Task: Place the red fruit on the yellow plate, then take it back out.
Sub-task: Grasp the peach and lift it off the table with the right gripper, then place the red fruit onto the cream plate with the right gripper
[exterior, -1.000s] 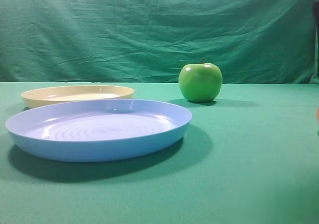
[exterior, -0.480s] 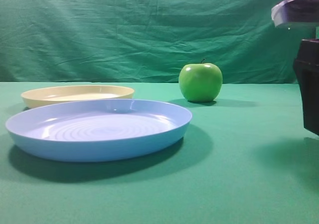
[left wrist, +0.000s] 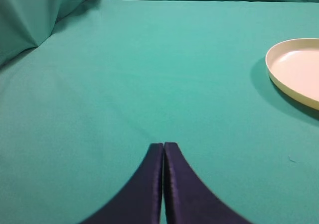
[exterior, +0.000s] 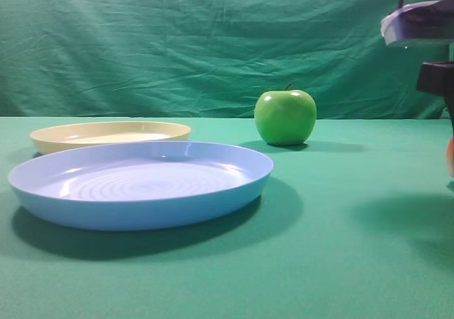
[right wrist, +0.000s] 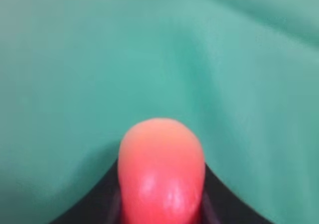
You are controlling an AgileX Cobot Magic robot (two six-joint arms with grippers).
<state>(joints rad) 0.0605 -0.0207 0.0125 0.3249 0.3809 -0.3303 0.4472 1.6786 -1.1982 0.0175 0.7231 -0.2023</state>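
The red fruit [right wrist: 162,171], red fading to peach at its top, fills the middle of the right wrist view, clamped between the dark fingers of my right gripper [right wrist: 162,204]. In the high view only a red sliver of the fruit [exterior: 451,156] shows at the right edge, under the arm's dark body [exterior: 436,78]. The pale yellow plate [exterior: 110,135] lies at the back left, bare. Its rim [left wrist: 294,79] also shows at the right of the left wrist view. My left gripper [left wrist: 163,149] hovers over bare cloth left of the plate, fingers pressed together.
A large light blue plate [exterior: 142,184] lies in front of the yellow one. A glossy green apple [exterior: 285,117] stands at the back middle. Green cloth covers the table and hangs as a backdrop; a fold rises at the left wrist view's far left [left wrist: 30,20].
The right arm came into the high view at the right edge and has since lifted a little, and the fruit's red sliver shows beneath it. Plates and apple have not moved.
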